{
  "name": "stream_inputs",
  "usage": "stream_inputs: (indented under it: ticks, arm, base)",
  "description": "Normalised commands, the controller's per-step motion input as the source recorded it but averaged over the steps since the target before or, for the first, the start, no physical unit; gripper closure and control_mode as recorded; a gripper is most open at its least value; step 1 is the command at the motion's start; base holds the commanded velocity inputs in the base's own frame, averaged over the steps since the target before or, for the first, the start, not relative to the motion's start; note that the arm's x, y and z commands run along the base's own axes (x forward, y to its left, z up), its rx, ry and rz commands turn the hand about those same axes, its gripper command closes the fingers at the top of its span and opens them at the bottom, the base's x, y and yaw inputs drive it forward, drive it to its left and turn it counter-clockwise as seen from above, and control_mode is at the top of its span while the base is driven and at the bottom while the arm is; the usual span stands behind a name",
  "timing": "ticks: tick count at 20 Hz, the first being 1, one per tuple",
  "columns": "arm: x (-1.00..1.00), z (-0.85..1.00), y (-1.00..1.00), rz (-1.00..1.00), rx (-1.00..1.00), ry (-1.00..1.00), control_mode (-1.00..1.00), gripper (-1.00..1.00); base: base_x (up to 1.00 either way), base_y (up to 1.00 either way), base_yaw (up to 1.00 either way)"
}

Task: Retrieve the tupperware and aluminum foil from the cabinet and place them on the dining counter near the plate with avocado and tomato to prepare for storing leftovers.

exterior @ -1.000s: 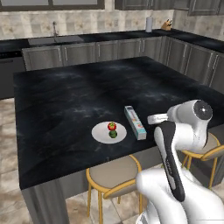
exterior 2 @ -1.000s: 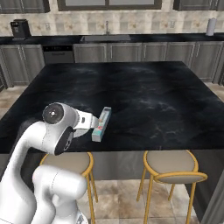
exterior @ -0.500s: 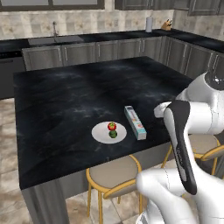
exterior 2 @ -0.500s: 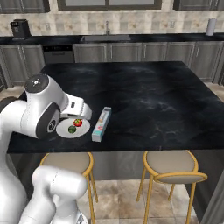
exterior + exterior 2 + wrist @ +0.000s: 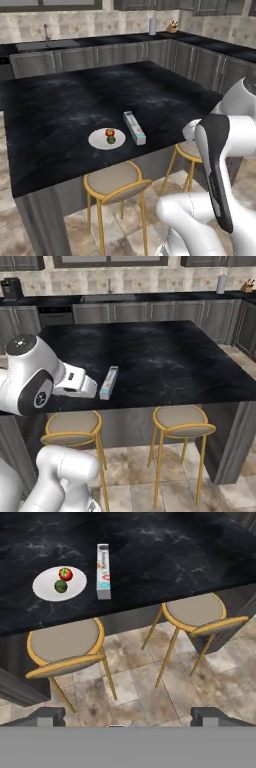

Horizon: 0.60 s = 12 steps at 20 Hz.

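Note:
The aluminum foil [image 5: 134, 127] lies flat on the dining counter [image 5: 65, 110] near its front edge, just right of the plate with avocado and tomato [image 5: 106, 138]. In the hand view the foil [image 5: 103, 571] and the plate [image 5: 59, 583] sit at the top, on the counter [image 5: 165, 547]. My gripper [image 5: 129, 717] hangs off the counter's front edge, above the floor and stools, open with nothing between its fingertips [image 5: 47, 714]. In the right base view the foil [image 5: 108, 382] shows beside my arm, which covers the plate. The tupperware and the cabinet are out of view.
Two round stools with yellow frames [image 5: 64, 646] [image 5: 196, 613] stand under the counter's front edge. A long black counter with a sink [image 5: 45, 45] and grey doors runs along the back wall. Tiled floor [image 5: 135, 687] lies below my hand.
My arm has swung back from over the counter to beyond its front edge. The base views have shifted a little. The foil and plate lie where they were.

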Motion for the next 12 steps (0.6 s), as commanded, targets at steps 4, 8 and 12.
stream_inputs:
  ticks: [4,8,12]
  arm:
    - [0.00,0.00,0.00,0.00,0.00,0.00,1.00,-1.00]
    - [0.00,0.00,0.00,0.00,0.00,0.00,1.00,-1.00]
    - [0.00,0.00,0.00,0.00,0.00,0.00,1.00,-1.00]
  base:
    - [-0.48,-0.50,-0.47]
    - [-0.16,-0.74,-0.52]
    - [-0.03,-0.82,-0.59]
